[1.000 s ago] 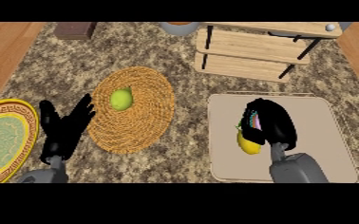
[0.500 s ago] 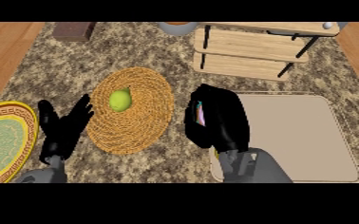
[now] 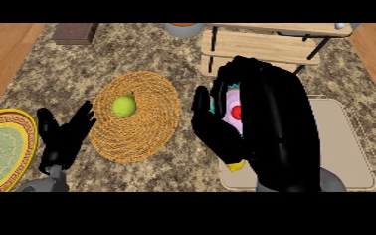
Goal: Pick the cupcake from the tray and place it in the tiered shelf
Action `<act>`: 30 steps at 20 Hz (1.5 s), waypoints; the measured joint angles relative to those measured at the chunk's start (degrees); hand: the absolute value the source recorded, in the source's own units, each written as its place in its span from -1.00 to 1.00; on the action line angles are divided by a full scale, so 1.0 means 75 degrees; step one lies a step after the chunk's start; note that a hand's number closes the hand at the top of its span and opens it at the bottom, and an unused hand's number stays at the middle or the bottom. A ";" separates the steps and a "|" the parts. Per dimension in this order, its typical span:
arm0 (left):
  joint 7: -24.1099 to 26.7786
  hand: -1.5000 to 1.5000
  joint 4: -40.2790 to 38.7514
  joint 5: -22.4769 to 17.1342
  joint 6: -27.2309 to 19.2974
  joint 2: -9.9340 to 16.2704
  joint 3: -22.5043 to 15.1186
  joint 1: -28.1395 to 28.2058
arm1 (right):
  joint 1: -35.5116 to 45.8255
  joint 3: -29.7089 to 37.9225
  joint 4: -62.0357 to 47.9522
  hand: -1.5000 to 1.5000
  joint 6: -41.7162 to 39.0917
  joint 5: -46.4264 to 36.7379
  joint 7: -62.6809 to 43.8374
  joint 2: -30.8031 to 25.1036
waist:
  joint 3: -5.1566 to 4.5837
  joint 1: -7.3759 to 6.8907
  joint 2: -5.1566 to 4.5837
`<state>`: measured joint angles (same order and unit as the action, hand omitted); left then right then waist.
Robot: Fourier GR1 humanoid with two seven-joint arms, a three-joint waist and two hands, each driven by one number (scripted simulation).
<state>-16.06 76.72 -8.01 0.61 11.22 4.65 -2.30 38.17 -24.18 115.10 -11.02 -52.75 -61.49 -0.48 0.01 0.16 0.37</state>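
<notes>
Right hand (image 3: 268, 129) curled round cupcake (image 3: 235, 110), lifted over tray (image 3: 345, 144) at worktop's right edge: carry step. Next: up to tiered shelf (image 3: 257, 45), far edge.

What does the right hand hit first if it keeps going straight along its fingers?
Likely the tiered shelf: the right hand, curled round the cupcake, points up the view with its fingertips already overlapping the shelf's lower tier. Height over it is unclear from this view.
</notes>
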 measured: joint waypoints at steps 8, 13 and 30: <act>0.0015 0.00 0.0059 0.0011 0.0029 -0.0061 -0.0011 -0.0018 | 0.1927 0.2324 -0.0920 1.00 -0.0660 0.0616 0.0239 -0.0331 | -0.0004 -0.0043 -0.0025; -0.0074 0.00 0.0144 0.0089 -0.0019 -0.0097 -0.0057 0.0002 | 0.2908 0.3366 -0.1784 1.00 -0.0887 0.0869 0.0463 -0.0821 | -0.0001 -0.0058 -0.0031; -0.0088 0.00 0.0322 0.0177 0.0024 -0.0199 -0.0065 0.0080 | 0.4042 0.4420 -0.5792 1.00 -0.0796 0.1315 0.2754 -0.2310 | 0.0002 -0.0125 -0.0063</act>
<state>-16.72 79.14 -6.68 0.80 9.73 4.16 -1.70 68.49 8.97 71.66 -16.99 -42.88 -40.83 -17.81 0.02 -0.77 -0.11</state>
